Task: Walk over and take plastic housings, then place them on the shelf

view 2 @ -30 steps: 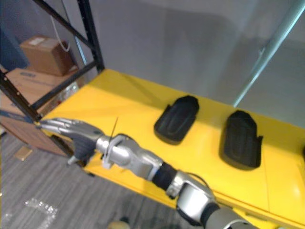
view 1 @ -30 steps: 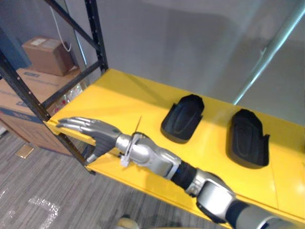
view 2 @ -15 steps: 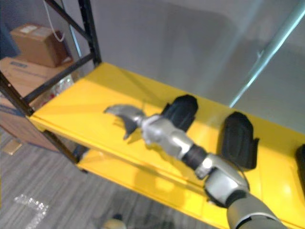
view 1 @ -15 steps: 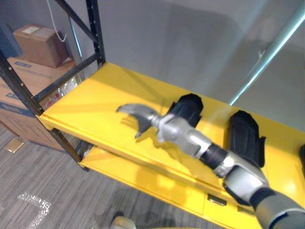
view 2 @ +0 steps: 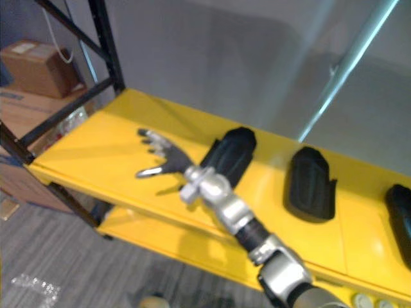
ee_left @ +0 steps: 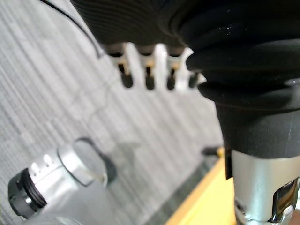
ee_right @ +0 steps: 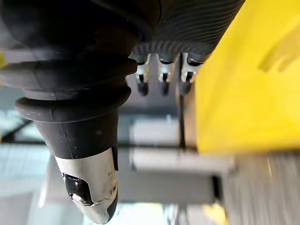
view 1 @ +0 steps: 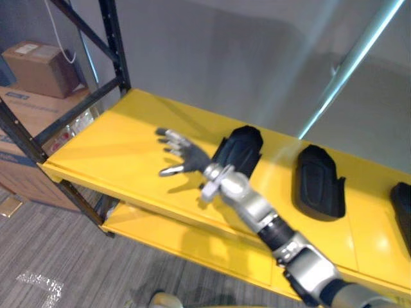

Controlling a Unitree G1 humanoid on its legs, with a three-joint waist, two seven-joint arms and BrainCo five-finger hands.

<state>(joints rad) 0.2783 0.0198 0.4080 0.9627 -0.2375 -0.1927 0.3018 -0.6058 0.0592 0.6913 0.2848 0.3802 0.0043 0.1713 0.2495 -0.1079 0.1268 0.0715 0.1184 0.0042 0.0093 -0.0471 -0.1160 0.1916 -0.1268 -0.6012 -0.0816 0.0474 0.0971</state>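
Plastic housings on shelf, right robot hand splayed

The right hand has swung from the shelf's front corner to just beside the leftmost housing. Its fingers now spread wide.

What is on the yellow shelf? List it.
Three black plastic housings: left housing, middle housing, right housing. The open right hand is over the yellow shelf; its arm covers the left housing's near end.
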